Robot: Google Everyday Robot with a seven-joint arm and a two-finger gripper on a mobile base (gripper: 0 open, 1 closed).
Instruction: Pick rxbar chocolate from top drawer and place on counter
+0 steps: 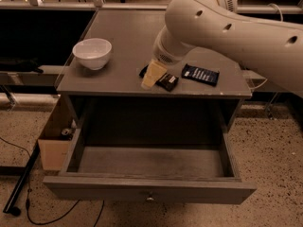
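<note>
The rxbar chocolate (pixel 167 82), a dark flat bar, is at the front edge of the counter (pixel 123 37), down at its surface. My gripper (pixel 151 79) is open over the bar's middle, with a tan finger (pixel 154 74) in front of it, so the bar shows on both sides. The big white arm reaches in from the upper right. The top drawer (pixel 149 193) is pulled fully open below, and its floor is bare. Its small knob shows at the front panel's centre.
A navy-blue wrapped bar (pixel 200 74) lies on the counter just right of the gripper. A white bowl (pixel 92 52) stands at the counter's left. A cardboard box (pixel 53 145) sits on the floor left of the cabinet, with cables nearby.
</note>
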